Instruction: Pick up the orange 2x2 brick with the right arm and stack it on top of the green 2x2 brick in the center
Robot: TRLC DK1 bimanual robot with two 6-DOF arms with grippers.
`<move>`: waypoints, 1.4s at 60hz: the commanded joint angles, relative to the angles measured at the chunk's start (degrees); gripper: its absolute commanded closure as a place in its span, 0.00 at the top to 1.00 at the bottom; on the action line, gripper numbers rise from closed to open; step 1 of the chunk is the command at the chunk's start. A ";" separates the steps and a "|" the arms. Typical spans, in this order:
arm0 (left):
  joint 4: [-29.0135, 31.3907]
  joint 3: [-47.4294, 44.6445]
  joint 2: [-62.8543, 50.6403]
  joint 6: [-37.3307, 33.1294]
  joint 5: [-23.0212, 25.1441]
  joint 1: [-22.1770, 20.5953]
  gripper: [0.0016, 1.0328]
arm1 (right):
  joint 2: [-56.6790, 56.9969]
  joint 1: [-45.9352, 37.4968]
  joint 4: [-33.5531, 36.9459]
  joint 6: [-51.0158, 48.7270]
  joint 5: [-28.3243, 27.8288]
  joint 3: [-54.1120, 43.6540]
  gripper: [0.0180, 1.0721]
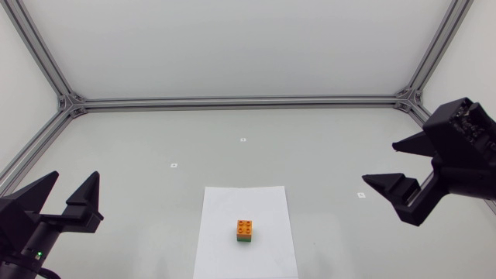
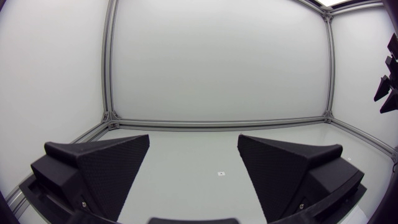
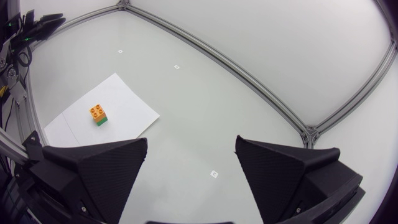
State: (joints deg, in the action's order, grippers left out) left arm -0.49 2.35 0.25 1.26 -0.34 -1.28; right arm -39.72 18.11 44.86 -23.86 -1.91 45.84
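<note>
Orange brick [image 1: 245, 226] stacked on green brick [image 1: 244, 239], on paper [image 1: 225, 209].
Left hand [image 1: 75, 177] and right hand [image 1: 380, 163] both spread, holding nothing, well apart from the stack.

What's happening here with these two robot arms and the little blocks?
Nothing is being held right now. The orange brick sits on top of the green brick on a white sheet of paper. The right arm hangs off to the side, jaws open and empty; the left arm rests opposite, jaws open too.
</note>
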 commanded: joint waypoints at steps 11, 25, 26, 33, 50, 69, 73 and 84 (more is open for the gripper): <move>0.84 -2.35 0.45 -0.73 0.25 0.31 0.96 | 10.72 -9.85 -6.80 0.65 -3.01 -9.55 0.96; 0.84 -2.35 0.45 -0.73 0.25 0.31 0.96 | 19.31 -17.94 -17.67 2.19 -6.87 -19.82 0.96; 0.84 -2.35 0.45 -0.73 0.25 0.31 0.96 | 19.67 -17.94 -18.14 2.56 -6.72 -20.28 0.96; 0.84 -2.35 0.45 -0.73 0.25 0.31 0.96 | 22.50 -17.97 -21.92 5.58 -5.50 -23.89 0.96; 0.84 -2.35 0.45 -0.73 0.25 0.31 0.96 | 29.23 -18.02 -30.88 12.71 -2.61 -32.46 0.96; 0.84 -2.35 0.45 -0.73 0.25 0.31 0.96 | 36.72 -18.08 -40.86 20.67 0.62 -42.02 0.96; 0.84 -2.35 0.45 -0.73 0.25 0.31 0.96 | 38.10 -18.10 -42.70 22.13 1.21 -43.77 0.96; 0.84 -2.35 0.45 -0.73 0.25 0.31 0.96 | 39.72 -18.11 -44.86 23.86 1.91 -45.84 0.96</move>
State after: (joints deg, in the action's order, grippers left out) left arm -0.49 2.35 0.25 1.28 -0.34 -1.28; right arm -0.49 0.38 1.02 -1.80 -0.23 1.39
